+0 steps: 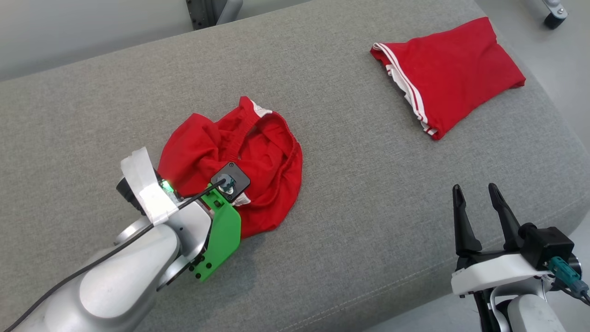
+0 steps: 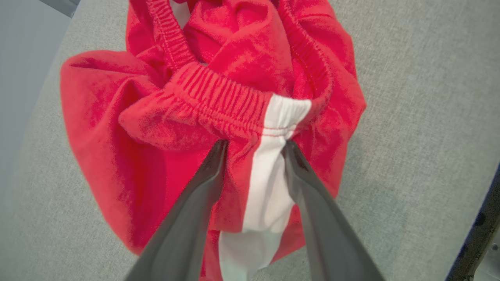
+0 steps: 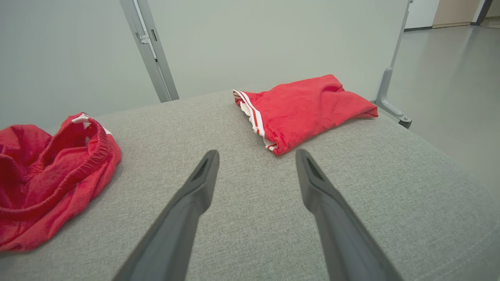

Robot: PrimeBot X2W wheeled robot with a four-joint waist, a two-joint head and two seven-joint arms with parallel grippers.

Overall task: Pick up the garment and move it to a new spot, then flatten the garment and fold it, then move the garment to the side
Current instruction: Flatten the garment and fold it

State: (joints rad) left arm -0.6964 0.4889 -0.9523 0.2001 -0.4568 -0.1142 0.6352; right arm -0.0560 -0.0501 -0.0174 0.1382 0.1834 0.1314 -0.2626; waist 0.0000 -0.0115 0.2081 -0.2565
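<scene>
Only at the very first step of the job. Heap of red shorts [image 1: 272, 152] near the middle of the grey padded bench [image 1: 368, 207], all crumpled, not lifted, not moved to a new spot. Left pincer [image 2: 254, 144] down on the heap, jaws apart, one finger on each side of a fold with a white stripe [image 2: 269, 175], just below the stretchy waistband [image 2: 218, 93]. Tips touching the cloth, but no tight pinch to be seen. Right pincer [image 1: 477, 191] wide open and holding nothing, near the front right edge of the bench, well apart from the heap. At the far right corner, a second pair of shorts [image 1: 454, 74], red too, folded neat already, so likely not the pair in hand. Left to do, by the look of it: squeeze shut on the fold, lift, carry to a new spot, spread flat, fold, then put to the side. Almost all of the job ahead.
</scene>
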